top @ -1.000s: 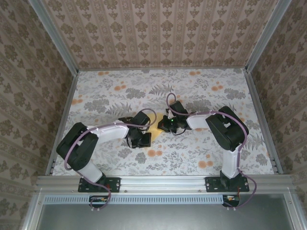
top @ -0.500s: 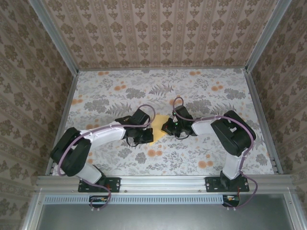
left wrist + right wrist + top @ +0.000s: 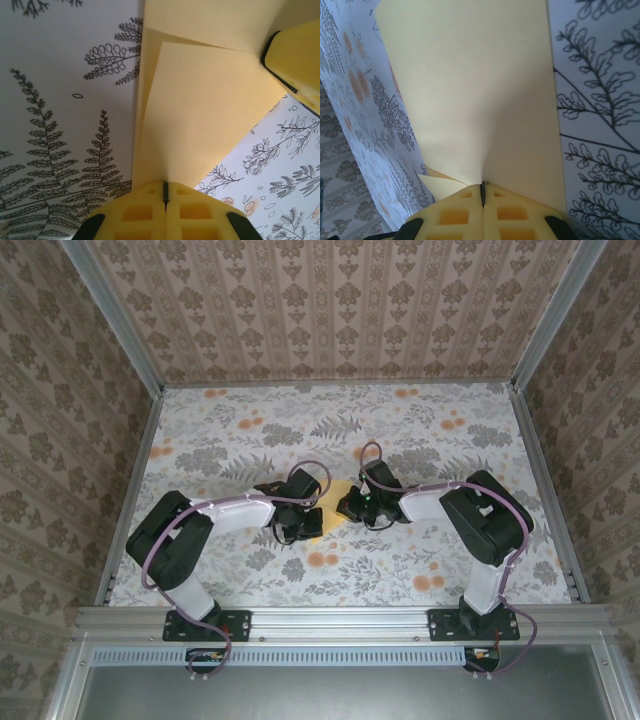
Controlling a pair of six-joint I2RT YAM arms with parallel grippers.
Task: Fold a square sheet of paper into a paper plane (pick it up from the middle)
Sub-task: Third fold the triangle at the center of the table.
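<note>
The yellow-orange sheet of paper [image 3: 331,506] is found near the middle of the floral-print table [image 3: 450,440], between the two arms, with its folded layers seen overlapping in the left wrist view. The left claw [image 3: 165,192] is clamped on one edge of the sheet and the right claw [image 3: 482,192] on the opposite side. In each wrist view the yellow fingers [image 3: 145,215] are pressed together, with the paper caught in the seam between them.

My left pincer [image 3: 308,523] has slid right, my right pincer [image 3: 350,508] has shifted slightly right too, and more of the square sheet of paper [image 3: 332,512] shows between them.
</note>
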